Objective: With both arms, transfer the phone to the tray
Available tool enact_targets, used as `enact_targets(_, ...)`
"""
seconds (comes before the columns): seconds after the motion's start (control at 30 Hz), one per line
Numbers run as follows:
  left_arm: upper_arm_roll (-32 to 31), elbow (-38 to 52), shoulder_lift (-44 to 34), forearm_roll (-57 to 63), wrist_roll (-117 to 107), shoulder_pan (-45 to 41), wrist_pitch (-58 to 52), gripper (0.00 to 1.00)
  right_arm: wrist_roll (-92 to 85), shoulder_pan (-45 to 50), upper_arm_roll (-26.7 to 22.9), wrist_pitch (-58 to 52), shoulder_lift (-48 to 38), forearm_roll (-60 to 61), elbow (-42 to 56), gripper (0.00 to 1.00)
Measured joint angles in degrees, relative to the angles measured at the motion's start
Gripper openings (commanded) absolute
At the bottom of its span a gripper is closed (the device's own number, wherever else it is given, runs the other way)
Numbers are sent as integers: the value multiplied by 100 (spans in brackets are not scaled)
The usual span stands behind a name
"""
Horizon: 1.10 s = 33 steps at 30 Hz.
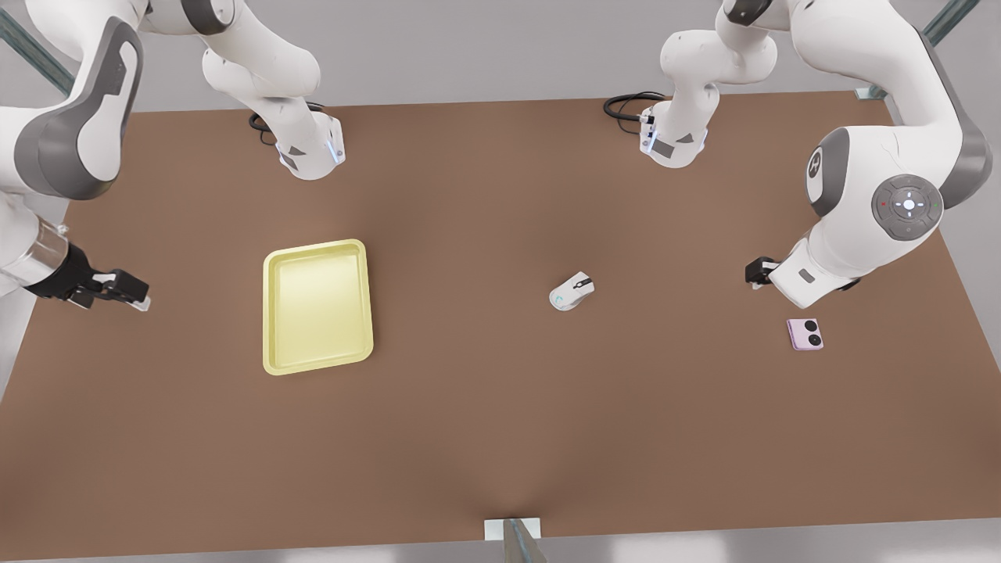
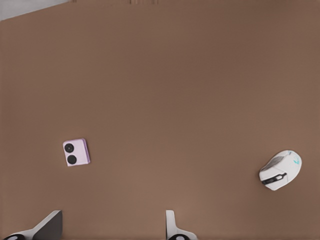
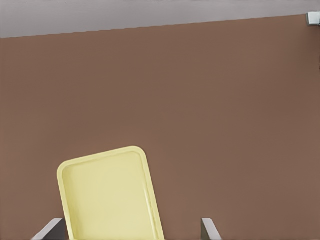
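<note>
The pale pink-lilac phone (image 1: 805, 334) (image 2: 76, 152) lies flat on the brown table near the front view's right, its two black circles facing up. My left gripper (image 1: 757, 274) (image 2: 110, 231) hovers just behind it, open, with nothing between its fingers. The shallow pale yellow tray (image 1: 268, 313) (image 3: 61, 175) rests on the table at the front view's left of centre and holds nothing. My right gripper (image 1: 133, 295) (image 3: 130, 233) hangs open to the left of the tray, apart from it.
A white computer mouse (image 1: 572, 291) (image 2: 280, 170) sits between tray and phone. The two arm bases (image 1: 311, 148) (image 1: 674, 141) and black cables (image 1: 626, 105) stand at the table's far edge. A small bracket (image 1: 512, 529) marks the near edge.
</note>
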Motion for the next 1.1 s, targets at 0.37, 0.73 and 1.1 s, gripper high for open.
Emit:
enact_targets(0.37,918,-1124,791,-87,42,96,1337,100,-1,23,20,16,-42,17,1,100)
enact_targets(0.73,1346,-2899,1080,-151,325,631,4018,100,-88,273,298,-260,-184,-227,-164,100)
enact_targets(1.1,1338,-3268,1551,-1155,1219,1348,5520,100,-153,283,286,-306,-182,-305,-467,100)
